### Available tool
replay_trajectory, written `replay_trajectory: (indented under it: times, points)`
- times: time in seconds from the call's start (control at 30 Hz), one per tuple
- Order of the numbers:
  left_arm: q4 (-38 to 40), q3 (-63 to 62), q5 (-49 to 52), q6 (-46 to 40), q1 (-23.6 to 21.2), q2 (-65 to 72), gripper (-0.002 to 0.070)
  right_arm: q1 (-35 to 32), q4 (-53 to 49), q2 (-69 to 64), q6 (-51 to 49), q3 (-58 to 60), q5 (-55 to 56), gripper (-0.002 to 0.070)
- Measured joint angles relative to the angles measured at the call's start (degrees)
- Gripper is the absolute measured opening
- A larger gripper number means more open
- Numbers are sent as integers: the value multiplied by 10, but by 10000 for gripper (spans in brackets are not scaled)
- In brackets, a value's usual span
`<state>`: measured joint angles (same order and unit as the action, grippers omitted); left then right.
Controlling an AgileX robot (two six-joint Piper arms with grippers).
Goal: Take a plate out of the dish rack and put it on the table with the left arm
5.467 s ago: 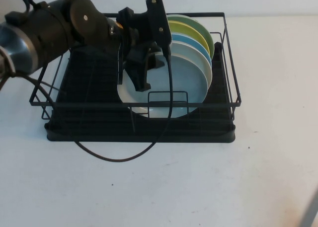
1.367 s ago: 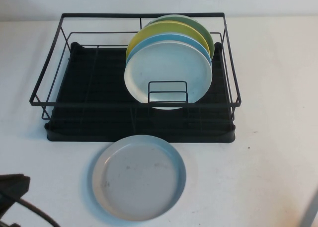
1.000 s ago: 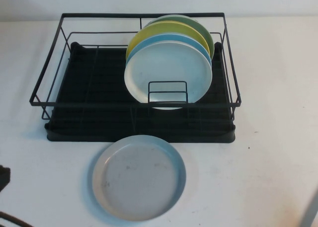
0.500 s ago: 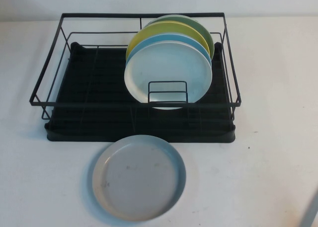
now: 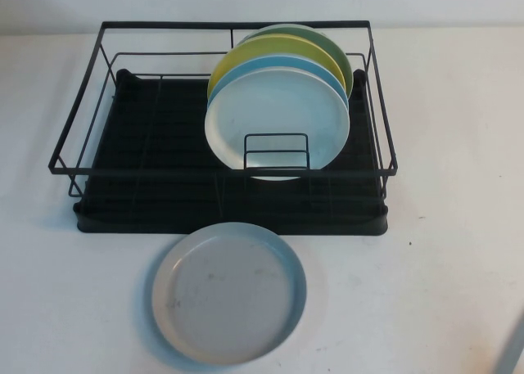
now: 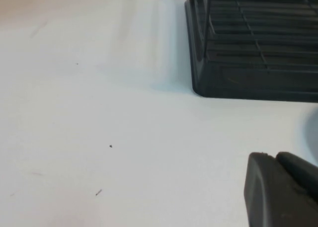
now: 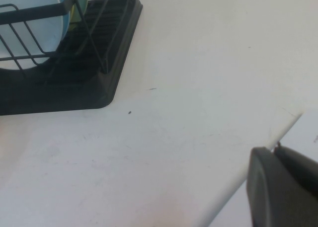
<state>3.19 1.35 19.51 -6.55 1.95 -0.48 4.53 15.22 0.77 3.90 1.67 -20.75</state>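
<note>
One grey-blue plate [image 5: 228, 293] lies flat, face up, on the white surface [image 5: 442, 276], just in front of the dish rack [image 5: 164, 157] and right up against it; faint dark specks on its face, lighter rim all round. Nothing else touches it.

Rack: one, black wire frame on a ribbed black tray. Four plates stand upright in its right half, stacked front to back: whitish plate [image 5: 278, 120] in front, then blue plate [image 5: 323, 69], yellow plate [image 5: 246, 51], green plate [image 5: 332, 47] at the back. Left half of the tray holds no plates. Small wire loop [image 5: 277, 150] stands in front of the whitish plate.

Left gripper [image 6: 280, 192]: shows only in its own wrist view as one dark body at the picture edge, low over the surface, near a corner of the rack's tray; fingers cannot tell.

Right gripper [image 7: 283, 189]: same, a dark body by the surface's edge, well apart from the rack corner and the whitish plate seen through the wires; fingers cannot tell.

A few tiny dark specks on the surface.
</note>
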Motion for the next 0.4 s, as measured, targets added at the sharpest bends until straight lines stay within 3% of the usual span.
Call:
replay_trajectory:
  times: [0.4]
  points:
    - [1, 0, 2, -10, 0, 0, -3, 0, 1, 0, 0, 0, 0, -20]
